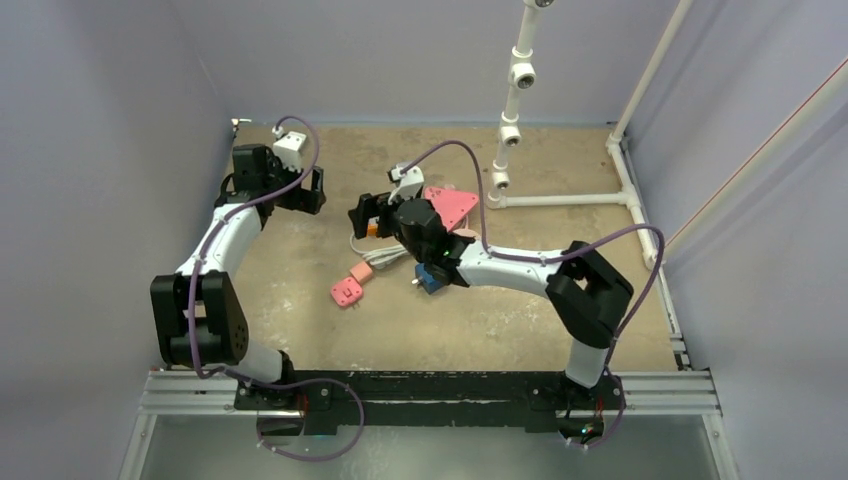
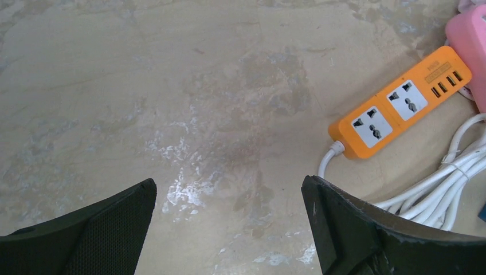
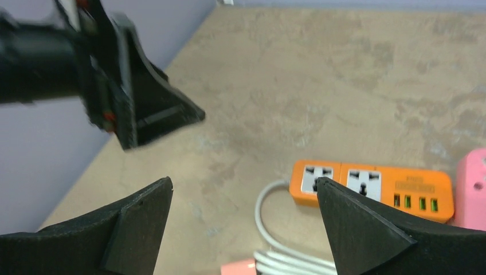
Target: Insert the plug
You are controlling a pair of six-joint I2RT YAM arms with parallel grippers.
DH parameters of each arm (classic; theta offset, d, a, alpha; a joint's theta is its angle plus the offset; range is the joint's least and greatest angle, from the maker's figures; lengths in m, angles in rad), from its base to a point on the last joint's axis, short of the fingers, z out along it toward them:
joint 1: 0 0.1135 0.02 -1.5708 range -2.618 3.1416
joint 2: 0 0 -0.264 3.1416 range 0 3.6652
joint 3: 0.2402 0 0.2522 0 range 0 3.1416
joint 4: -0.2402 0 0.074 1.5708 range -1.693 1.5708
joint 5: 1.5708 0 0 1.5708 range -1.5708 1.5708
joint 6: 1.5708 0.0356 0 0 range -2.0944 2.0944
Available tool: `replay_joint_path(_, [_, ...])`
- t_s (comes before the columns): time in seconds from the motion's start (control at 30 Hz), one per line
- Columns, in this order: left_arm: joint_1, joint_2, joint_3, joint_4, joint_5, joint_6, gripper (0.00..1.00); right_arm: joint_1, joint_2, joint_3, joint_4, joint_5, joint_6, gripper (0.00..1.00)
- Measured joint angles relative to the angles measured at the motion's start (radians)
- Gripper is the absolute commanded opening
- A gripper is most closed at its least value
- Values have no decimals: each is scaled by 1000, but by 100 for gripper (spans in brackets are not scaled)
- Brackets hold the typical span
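Observation:
An orange power strip with two white sockets and several USB ports lies flat on the tan table, its white cable coiled beside it. In the top view the strip is mostly hidden under my right gripper. The pink plug lies on the table nearer the arm bases; only its edge shows in the right wrist view. My right gripper hovers open just left of the strip, holding nothing. My left gripper is open over bare table, left of the strip.
A pink block lies against the strip's USB end. A pink triangular piece and a blue object lie by the right arm. A white pipe frame stands at the back right. Purple walls enclose the table.

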Motion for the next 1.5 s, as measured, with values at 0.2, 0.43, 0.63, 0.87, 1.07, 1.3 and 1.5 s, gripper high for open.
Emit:
replay_joint_path(0.2, [19,26,28,-8,-11,-9,99,0,106,88,-138,-29,70,99])
replay_joint_path(0.43, [21,39,47,-14,-16,-2,99,-1,223,209,-257,-52,168,97])
replay_joint_path(0.63, [21,39,59,-13,-16,0,99,-3,314,277,-336,-59,221,94])
replay_joint_path(0.87, [21,39,59,-12,-18,0,98,-27,360,312,-389,-74,257,88])
replay_joint_path(1.07, [21,39,60,-3,-22,0,96,-40,427,394,-405,-73,257,85])
replay_joint_path(1.3, [21,39,69,3,-30,0,93,-39,461,426,-404,-56,241,81])
replay_joint_path(1.5, [22,39,73,14,-30,-1,90,-27,527,459,-418,-36,221,78])
